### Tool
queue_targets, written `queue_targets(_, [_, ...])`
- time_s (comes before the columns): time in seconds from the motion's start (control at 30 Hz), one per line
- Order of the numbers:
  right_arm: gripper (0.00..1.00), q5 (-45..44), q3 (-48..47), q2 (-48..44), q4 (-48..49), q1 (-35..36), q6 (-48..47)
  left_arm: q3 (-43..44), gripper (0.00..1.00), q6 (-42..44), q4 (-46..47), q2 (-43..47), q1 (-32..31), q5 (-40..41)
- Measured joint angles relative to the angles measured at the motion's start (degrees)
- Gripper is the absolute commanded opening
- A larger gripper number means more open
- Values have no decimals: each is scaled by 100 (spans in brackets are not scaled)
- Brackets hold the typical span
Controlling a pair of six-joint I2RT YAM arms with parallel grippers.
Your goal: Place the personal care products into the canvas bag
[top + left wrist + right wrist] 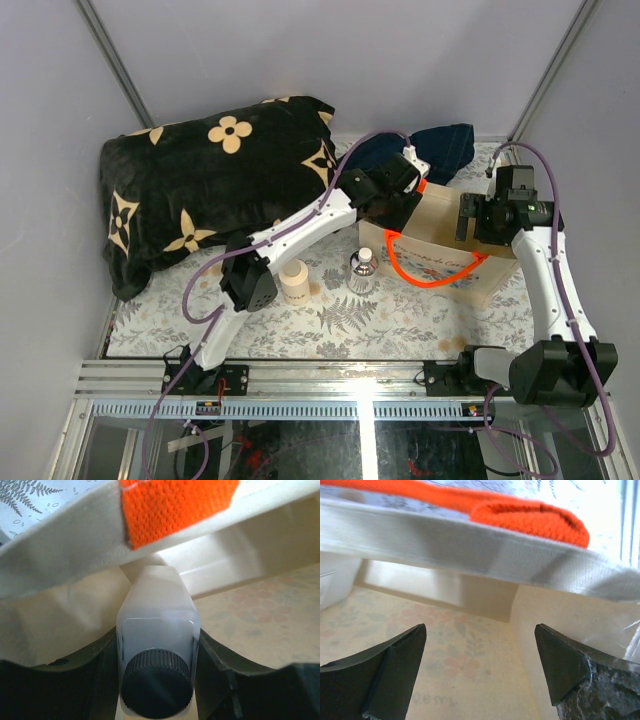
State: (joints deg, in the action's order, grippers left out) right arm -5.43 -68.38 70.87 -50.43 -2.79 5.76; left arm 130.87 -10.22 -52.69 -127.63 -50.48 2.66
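Diagonally, left pincer (398, 203) over canvas bag (480, 282).

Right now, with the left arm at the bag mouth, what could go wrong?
The white bottle in the left gripper points at the rim of the canvas bag and its orange strap; it may snag there. The right gripper stands open, not gripping the bag, so the soft wall could sag or slide. Both arms crowd one opening and might collide.

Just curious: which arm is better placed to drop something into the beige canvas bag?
Left: its pincer grips a white dark-capped bottle at the canvas bag's opening; the right pincer is open and empty.
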Motion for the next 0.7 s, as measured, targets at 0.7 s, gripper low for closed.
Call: queue_targets(0.7, [100, 739, -728, -1342, 507, 164, -330, 9, 27, -42, -70, -470, 247, 540])
